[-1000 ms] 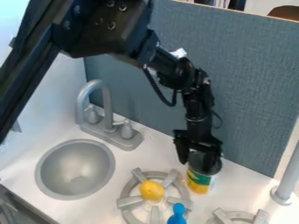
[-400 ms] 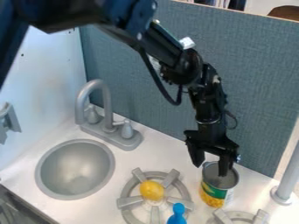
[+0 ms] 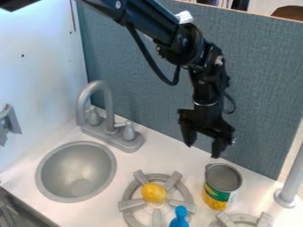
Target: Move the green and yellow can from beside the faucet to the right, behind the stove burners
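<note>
A blue-grey panel (image 3: 269, 84) stands behind the white bench (image 3: 151, 160). The black arm (image 3: 155, 24) slants down from the top edge of the frame to right of centre. A round grey sink (image 3: 77, 173) lies at lower left, with a grey tap (image 3: 110, 106) behind it. A burner (image 3: 133, 204) is at bottom centre. The hand (image 3: 203, 150) is open and holds nothing, its two fingers apart and pointing down. The open-topped can (image 3: 220, 196) stands upright on the bench at lower right, just below the hand in the frame and slightly to its right. A lemon (image 3: 154, 193) rests on the burner, and a blue object (image 3: 179, 218) shows at the bottom edge.
</note>
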You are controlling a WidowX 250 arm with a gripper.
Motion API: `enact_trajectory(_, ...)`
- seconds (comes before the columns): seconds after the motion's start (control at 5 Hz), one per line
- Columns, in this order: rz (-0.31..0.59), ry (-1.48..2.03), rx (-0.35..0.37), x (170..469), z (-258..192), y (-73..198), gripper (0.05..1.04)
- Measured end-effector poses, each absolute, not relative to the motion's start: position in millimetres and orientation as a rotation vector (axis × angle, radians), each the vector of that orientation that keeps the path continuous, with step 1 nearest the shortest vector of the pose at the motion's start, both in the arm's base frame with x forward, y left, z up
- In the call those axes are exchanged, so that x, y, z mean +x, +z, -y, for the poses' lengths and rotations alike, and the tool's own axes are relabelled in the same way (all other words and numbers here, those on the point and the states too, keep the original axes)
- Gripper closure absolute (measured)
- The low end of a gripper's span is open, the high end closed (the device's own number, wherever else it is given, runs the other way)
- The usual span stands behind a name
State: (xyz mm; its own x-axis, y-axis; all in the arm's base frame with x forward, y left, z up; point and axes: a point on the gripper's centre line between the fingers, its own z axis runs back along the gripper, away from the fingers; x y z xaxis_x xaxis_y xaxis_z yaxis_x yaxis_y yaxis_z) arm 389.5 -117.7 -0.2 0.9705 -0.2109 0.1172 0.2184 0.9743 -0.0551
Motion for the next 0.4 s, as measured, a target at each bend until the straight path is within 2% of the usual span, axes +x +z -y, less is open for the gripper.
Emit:
enact_trajectory(0.2,0.04,-0.214,0.012,379.7,103.9,-1.4,0.083)
enact_trajectory(0.4,0.037,-0.21,0.014,379.1,103.5,-1.7,0.083)
